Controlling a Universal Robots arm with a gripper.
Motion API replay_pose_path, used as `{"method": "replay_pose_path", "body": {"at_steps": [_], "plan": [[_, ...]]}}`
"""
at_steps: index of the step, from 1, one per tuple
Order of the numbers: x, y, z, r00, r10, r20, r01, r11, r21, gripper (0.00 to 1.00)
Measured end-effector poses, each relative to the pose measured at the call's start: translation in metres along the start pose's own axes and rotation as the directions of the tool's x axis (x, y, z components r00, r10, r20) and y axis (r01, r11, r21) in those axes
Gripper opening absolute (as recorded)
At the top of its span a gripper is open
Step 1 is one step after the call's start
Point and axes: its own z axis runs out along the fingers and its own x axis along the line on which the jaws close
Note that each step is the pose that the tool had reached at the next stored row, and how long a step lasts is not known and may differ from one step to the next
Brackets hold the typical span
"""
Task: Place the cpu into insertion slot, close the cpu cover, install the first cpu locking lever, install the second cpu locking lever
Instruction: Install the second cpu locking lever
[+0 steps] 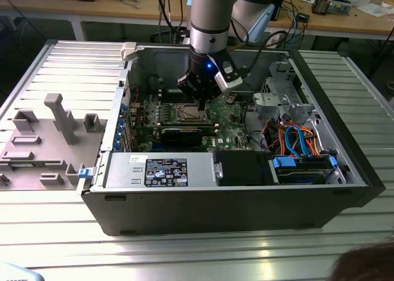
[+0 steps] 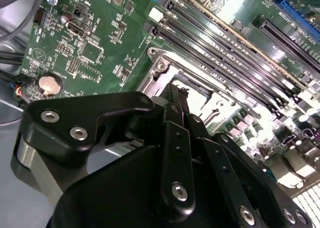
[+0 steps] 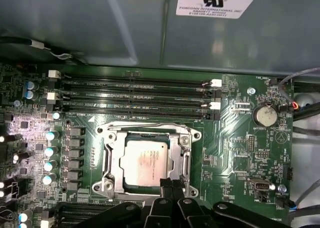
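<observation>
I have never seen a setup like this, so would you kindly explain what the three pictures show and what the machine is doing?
This is one robot arm working inside an open computer case that lies on a metal table. The exterior view comes from a camera off the arm and takes in the whole scene. The two wrist views come from cameras riding on the arm, looking down past its black end effector at the green motherboard.

In the first wrist view, the cpu, a square silvery chip, already sits in its socket, and the cpu cover, a thin metal frame, lies around it. The end effector's fingertips are at the socket's edge. A grey plastic tray lies on the table at the exterior view's left.
</observation>
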Motion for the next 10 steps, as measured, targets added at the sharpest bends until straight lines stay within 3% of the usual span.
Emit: {"method": "replay_pose_path", "body": {"at_steps": [10], "plan": [[-0.0007, -0.0023, -0.0019, 1.0, 0.0, -0.0001, 0.0, 1.0, -0.0002, 0.11]]}}
